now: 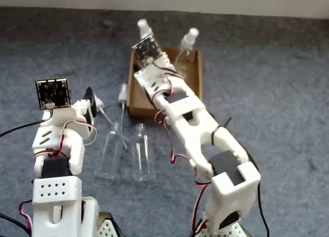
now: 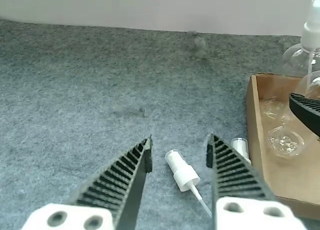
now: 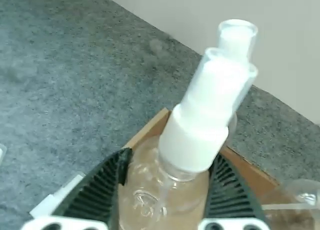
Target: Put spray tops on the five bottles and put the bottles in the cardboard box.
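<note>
A bottle [image 3: 192, 140] is being pinched by the right gripper [image 3: 170, 160] at the box [image 3: 150, 126] corner, where it could be tipped out. The left gripper [image 2: 179, 140] is being held spread over a top [image 2: 181, 171], easily knocked aside.

In the open cardboard box [image 1: 197, 75] capped clear bottles [image 1: 186, 48] stand upright; two uncapped bottles [image 1: 142, 153] and loose white spray tops [image 1: 122, 94] lie beside it

Grey carpeted surface [image 1: 288, 83] below a plain pale wall [image 1: 205, 0] along the far edge.
</note>
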{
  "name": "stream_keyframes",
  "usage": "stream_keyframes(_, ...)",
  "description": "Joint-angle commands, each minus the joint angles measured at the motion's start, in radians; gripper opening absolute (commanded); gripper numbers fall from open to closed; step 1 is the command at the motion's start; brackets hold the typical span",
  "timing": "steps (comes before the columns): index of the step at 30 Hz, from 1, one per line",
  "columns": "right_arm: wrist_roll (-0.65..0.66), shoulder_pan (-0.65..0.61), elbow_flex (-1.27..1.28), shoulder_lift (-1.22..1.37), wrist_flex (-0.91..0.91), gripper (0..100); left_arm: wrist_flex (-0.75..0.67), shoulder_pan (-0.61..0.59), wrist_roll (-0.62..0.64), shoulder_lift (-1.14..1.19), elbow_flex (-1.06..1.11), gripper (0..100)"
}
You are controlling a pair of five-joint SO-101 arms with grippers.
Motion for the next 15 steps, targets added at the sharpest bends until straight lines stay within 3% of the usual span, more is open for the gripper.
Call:
stream_keyframes(1, 0.011, -0.010, -0.064, -0.018, -0.024, 12.8, -0.020, 0.016, 0.002, 0.010, -0.004, 14)
stream_keyframes(11, 0.011, -0.031, -0.067, -0.018, -0.021, 17.3, -0.020, 0.016, 0.000, 0.010, -0.004, 14)
stream_keyframes(15, 0.012, -0.042, -0.070, -0.021, 0.061, 17.4, -0.020, 0.016, 0.000, 0.010, -0.004, 14)
